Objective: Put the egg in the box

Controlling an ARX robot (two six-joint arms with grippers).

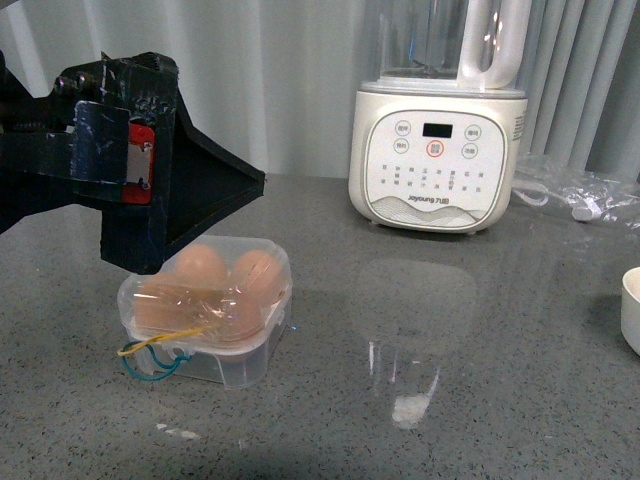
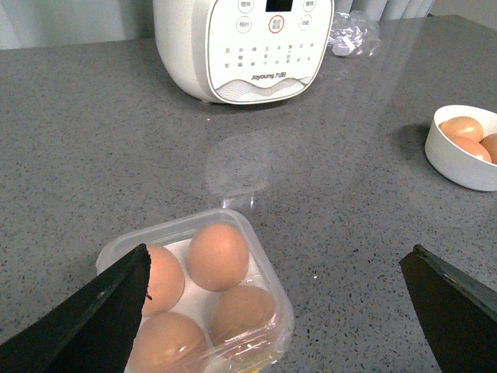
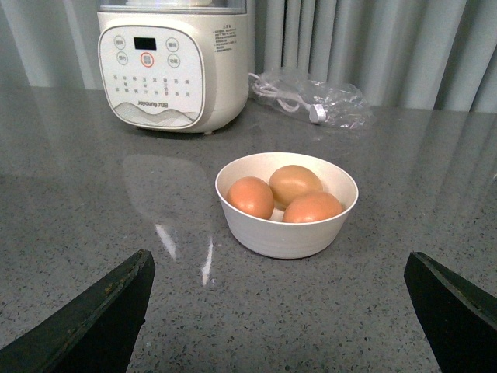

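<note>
Blender (image 1: 437, 150) behind box (image 1: 205, 310); bowl (image 3: 286, 203) holds three eggs

Left arm (image 1: 120, 170) matte black, angular; red panel with screws; wedge-shaped black fingers (image 2: 93, 311)

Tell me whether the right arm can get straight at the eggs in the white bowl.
Probably yes. In the right wrist view the bowl sits uncovered, ahead between the open right tool's fingers, its three eggs exposed, with only bare countertop between.
</note>
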